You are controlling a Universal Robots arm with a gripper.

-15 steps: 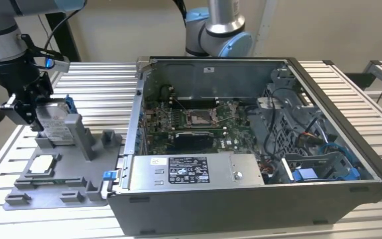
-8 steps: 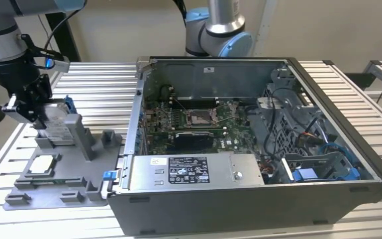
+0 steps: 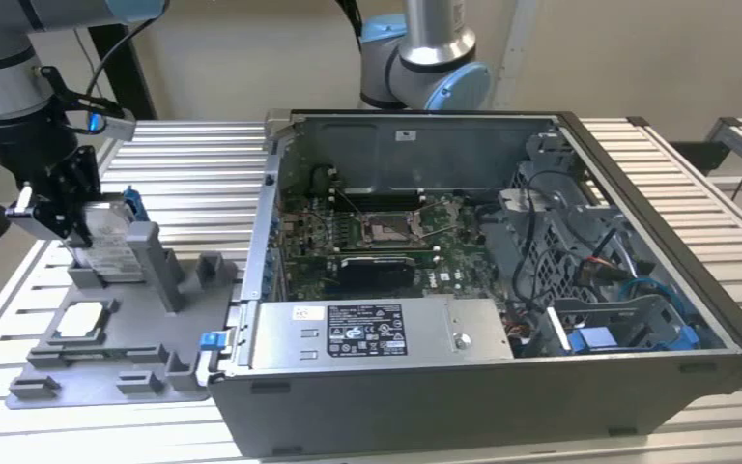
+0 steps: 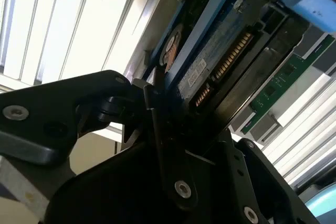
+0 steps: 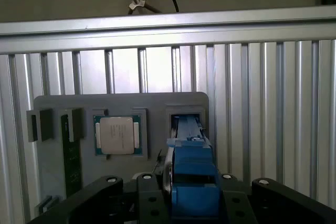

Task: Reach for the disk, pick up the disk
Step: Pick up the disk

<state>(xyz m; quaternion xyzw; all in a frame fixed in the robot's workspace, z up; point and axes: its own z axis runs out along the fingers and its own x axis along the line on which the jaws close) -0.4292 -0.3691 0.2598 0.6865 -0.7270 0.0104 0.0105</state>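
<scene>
The disk stands on edge in a slot of the grey fixture plate at the exterior view's left, its blue bracket on top. My gripper comes down from above and is shut on the disk's upper part. In the second wrist view the disk shows its connector edge between the black fingers. In the first wrist view the blue bracket sits between the jaws of my gripper, above the slot.
A small white-topped square part lies in a recess of the fixture plate. An open computer case stands right beside the fixture. A second arm's base rises behind the case. The slatted metal table surrounds everything.
</scene>
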